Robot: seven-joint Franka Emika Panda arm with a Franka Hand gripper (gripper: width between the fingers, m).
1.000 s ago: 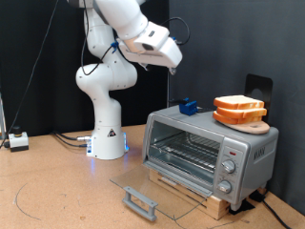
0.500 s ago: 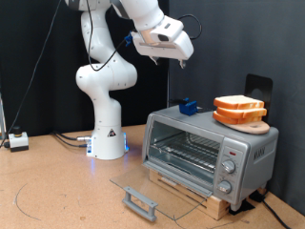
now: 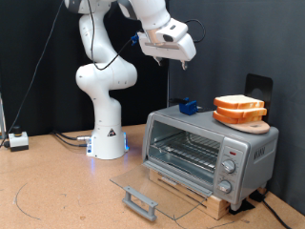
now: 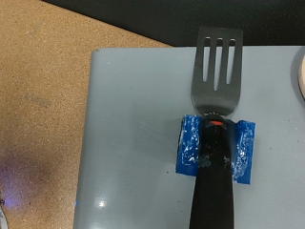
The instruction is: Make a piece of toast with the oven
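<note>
Brown tabletop (image 3: 57, 186) fills the foreground of the exterior view, backed by a black curtain. Nearest the camera, the oven's glass door (image 3: 157, 191) lies folded down flat, its grey bar handle (image 3: 140, 202) pointing forward. Behind it sits the oven (image 3: 208, 151), silver, with its wire rack showing bare and two round knobs at the exterior view's right. On its roof rests a round wooden board (image 3: 246, 122) carrying three stacked bread slices; the piece of toast (image 3: 238, 103) is still there. Near the roof's far corner lies a spatula (image 4: 214, 105) with a black handle resting in a blue holder, seen from straight above in the wrist view.

High over that corner hangs the gripper (image 3: 176, 59), fingers pointing down and holding nothing; they are spread wide open.

Judging by this, the door is open, but no bread is inside and no tool has been picked up.

Over the last second the arm has swung the gripper towards the exterior view's right.
</note>
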